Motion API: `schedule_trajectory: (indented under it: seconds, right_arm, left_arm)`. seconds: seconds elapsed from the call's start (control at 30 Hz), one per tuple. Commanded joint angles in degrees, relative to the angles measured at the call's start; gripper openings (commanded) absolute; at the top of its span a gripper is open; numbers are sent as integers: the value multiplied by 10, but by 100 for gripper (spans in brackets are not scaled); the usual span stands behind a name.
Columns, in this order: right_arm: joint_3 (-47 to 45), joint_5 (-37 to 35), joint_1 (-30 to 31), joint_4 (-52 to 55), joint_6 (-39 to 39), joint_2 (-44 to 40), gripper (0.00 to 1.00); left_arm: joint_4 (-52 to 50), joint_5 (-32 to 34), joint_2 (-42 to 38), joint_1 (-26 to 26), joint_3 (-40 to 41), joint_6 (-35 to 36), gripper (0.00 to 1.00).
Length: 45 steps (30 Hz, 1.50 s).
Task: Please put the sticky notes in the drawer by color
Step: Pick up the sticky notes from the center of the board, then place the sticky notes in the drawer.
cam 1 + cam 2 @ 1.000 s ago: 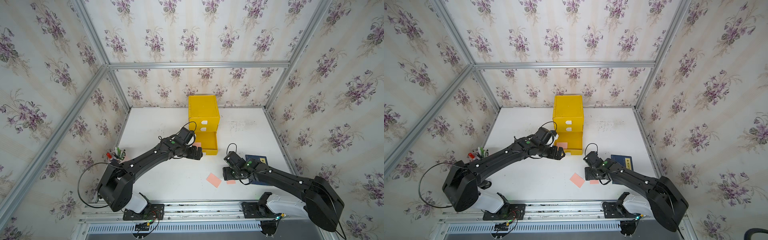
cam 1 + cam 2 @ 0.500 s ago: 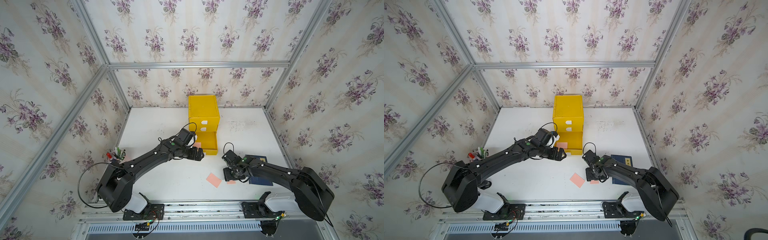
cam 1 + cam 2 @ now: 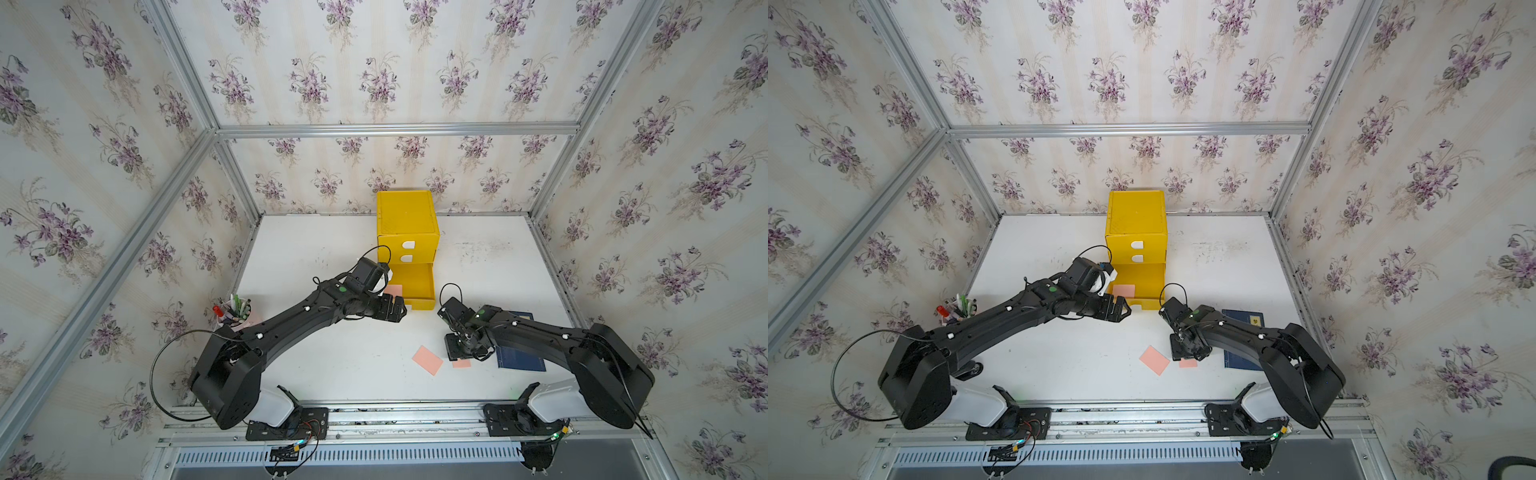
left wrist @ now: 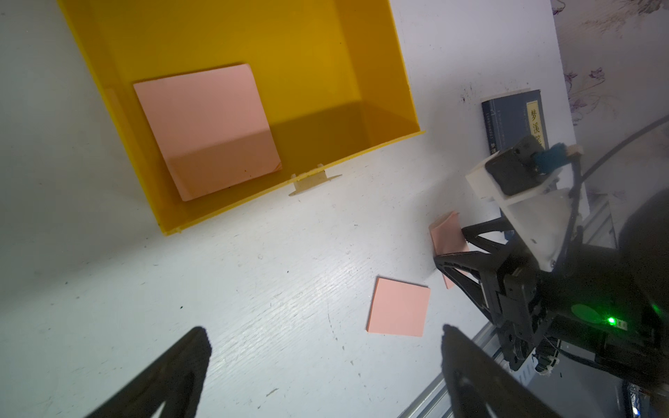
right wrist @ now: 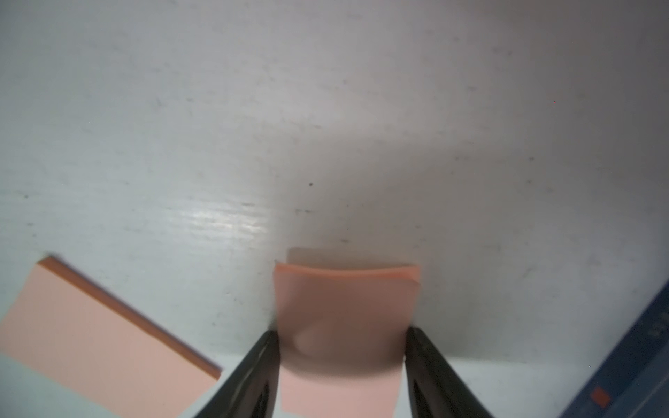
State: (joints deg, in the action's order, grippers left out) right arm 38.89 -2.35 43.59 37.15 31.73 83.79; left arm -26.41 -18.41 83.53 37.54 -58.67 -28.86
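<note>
The yellow drawer [image 3: 407, 224] chest stands at the back, its bottom drawer [image 4: 380, 90] pulled out. One pink sticky note [image 4: 206, 130] lies flat inside it, visible in both top views [image 3: 1124, 290]. My left gripper [image 3: 395, 309] hovers open over the table just in front of that drawer, with nothing between its fingers [image 4: 325, 336]. A second pink sticky note [image 3: 427, 360] lies loose on the table. Beside it, my right gripper [image 5: 342, 336] points down, its jaws pressing the two opposite edges of a third pink sticky note [image 5: 344, 300], which bows upward.
A dark blue book [image 3: 519, 353] lies under the right arm, close to the gripped note. A cup of pens [image 3: 232, 311] stands at the table's left edge. An aluminium rail runs along the front edge.
The right gripper's jaws have closed in on the pink note below them and the note has buckled. The left arm has stayed almost still.
</note>
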Motion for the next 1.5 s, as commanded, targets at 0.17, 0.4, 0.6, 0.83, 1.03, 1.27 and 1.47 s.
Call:
schedule_trajectory:
  seconds: [0.17,0.4,0.6,0.83,1.03,1.27,1.47]
  right_arm:
    - [13,-3,6,27,-23,21,47]
    - [99,-43,0,54,-81,-29,44]
    - [159,-26,-18,57,-115,-44,44]
    - [262,-23,-23,49,-219,-19,44]
    - [314,-4,-40,-2,-406,25,43]
    - [335,-48,-40,-62,-537,95,45]
    - [362,-91,-39,-99,-622,138,45]
  left_arm:
    - [7,-12,-10,-10,4,13,97]
    - [21,-18,-2,-18,8,10,98]
    - [22,-40,-3,-25,10,10,97]
    - [36,-66,-6,-49,23,0,97]
    - [63,-84,-21,-63,47,-17,97]
    - [71,-83,-37,-64,67,-20,97]
    - [79,-79,-42,-65,81,-20,97]
